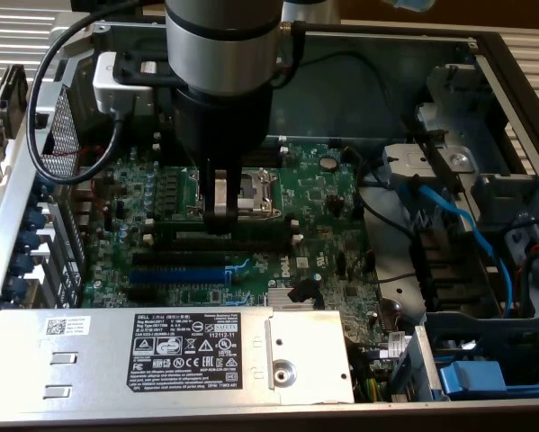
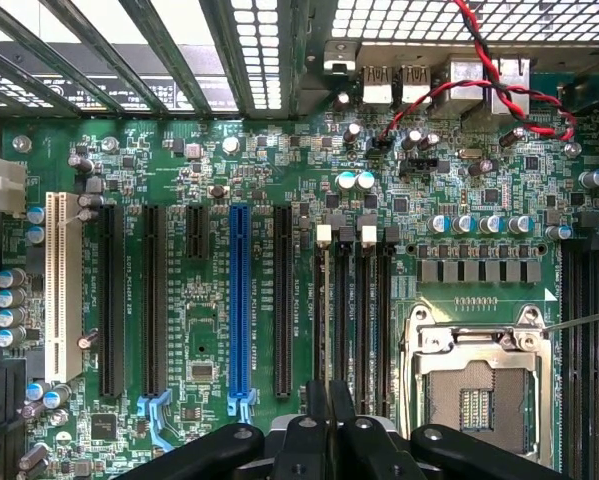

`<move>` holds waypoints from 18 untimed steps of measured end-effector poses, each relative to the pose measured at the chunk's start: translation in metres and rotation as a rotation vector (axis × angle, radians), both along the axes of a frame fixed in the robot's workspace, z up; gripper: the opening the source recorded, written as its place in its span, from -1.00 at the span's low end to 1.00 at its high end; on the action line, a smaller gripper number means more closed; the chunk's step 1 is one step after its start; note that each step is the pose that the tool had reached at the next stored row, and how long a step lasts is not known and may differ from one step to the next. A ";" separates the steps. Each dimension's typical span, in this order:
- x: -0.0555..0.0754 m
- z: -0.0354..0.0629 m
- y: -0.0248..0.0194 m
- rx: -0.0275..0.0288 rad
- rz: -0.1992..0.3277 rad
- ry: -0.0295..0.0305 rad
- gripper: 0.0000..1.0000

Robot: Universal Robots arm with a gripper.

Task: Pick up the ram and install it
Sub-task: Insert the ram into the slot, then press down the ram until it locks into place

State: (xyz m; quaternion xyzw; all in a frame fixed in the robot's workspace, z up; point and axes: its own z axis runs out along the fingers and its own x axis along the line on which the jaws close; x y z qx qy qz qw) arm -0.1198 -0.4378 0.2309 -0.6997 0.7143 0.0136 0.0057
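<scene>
The gripper [image 1: 220, 205] stood vertical over the motherboard [image 1: 332, 193], fingertips at the bank of black memory slots [image 1: 229, 234] beside the CPU socket [image 1: 256, 191]. The ram [image 2: 328, 330] appeared to sit edge-on in the slot directly beneath the jaws, its long axis running along the slot and parallel to the blue expansion slot [image 2: 240, 300]. Jaws stood nearly closed; whether they gripped the stick or had released it, I could not tell.

Arm [image 1: 222, 45]: silver-grey cylindrical wrist over black housing; black cable looped alongside; black gripper [image 1: 220, 212] with pale fingertip pad.
</scene>
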 end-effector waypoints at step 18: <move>0.000 0.0113 0.0000 0.0000 0.000 0.0000 -0.47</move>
